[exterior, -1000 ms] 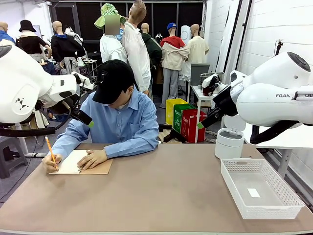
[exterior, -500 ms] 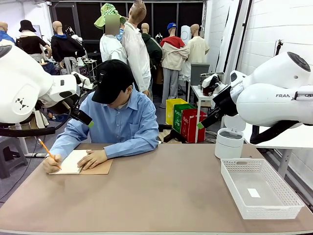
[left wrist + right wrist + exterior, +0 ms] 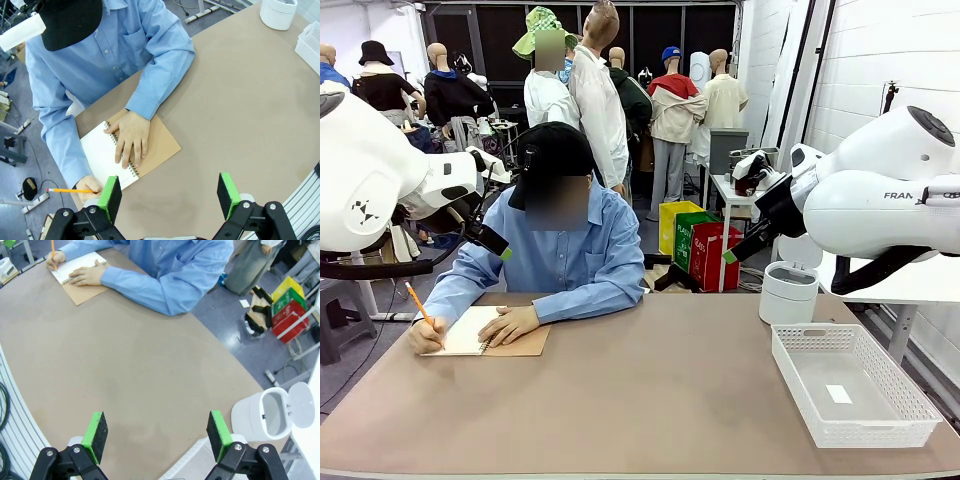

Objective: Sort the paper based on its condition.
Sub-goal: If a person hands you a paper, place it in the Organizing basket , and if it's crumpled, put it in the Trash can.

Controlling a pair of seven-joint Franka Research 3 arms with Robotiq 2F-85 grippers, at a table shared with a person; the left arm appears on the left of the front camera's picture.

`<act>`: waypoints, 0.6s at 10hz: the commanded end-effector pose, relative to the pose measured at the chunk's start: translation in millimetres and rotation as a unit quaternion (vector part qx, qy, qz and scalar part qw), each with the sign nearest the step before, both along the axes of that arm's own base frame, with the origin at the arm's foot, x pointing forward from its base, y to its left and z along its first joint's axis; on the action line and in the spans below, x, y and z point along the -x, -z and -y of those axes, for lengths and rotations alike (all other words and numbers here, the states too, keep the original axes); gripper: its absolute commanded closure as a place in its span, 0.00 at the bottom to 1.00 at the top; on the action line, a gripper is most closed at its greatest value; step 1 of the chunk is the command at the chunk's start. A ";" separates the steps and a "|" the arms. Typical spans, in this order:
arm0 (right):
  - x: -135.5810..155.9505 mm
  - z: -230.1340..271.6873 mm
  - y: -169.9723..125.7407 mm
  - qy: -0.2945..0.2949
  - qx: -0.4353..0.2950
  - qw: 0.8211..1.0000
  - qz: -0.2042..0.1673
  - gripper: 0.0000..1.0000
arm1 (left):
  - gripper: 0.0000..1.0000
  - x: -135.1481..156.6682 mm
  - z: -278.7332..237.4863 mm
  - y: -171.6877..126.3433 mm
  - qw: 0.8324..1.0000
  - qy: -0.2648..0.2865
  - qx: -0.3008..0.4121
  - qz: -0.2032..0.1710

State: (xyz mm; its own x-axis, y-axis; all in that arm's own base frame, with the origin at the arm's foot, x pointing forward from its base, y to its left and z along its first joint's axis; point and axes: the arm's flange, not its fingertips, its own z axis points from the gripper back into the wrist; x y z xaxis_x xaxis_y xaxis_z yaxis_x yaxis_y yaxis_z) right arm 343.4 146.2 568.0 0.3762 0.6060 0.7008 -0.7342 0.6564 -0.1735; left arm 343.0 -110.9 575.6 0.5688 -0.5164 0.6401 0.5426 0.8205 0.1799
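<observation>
The paper, as loose sheets, is out of view. A person in a blue shirt writes with an orange pencil (image 3: 420, 305) on a spiral notebook (image 3: 470, 330) at the table's far left, the other hand (image 3: 130, 140) resting flat on its spine. My left gripper (image 3: 170, 192) hangs open high above the table, just on the near side of the notebook (image 3: 100, 152). High over the table's right half my right gripper (image 3: 157, 432) is open too, with nothing between its green pads. The front view has the left gripper (image 3: 495, 245) and right gripper (image 3: 735, 250) raised at either side of the person.
A white mesh basket (image 3: 860, 432) stands at the near right with a small white slip on its floor. Behind it is a white lidded bin (image 3: 788, 293), its lid up in the right wrist view (image 3: 260, 417). The brown tabletop (image 3: 650, 390) is bare across the middle.
Only the person's pencil has shifted a little as the hand writes. Both arms and grippers stay where they were.
</observation>
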 end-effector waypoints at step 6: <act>0.5 -0.3 -0.3 -0.002 0.004 1.000 0.002 0.00 | 0.00 0.6 -0.5 -1.1 1.000 0.000 0.000 0.002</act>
State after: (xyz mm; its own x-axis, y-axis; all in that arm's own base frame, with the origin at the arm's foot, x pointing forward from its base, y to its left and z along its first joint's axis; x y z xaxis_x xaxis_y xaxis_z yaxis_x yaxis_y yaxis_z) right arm 343.4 146.3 568.1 0.3762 0.6061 0.7008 -0.7342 0.6563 -0.1736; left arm 343.0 -110.9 575.7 0.5688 -0.5164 0.6401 0.5426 0.8205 0.1799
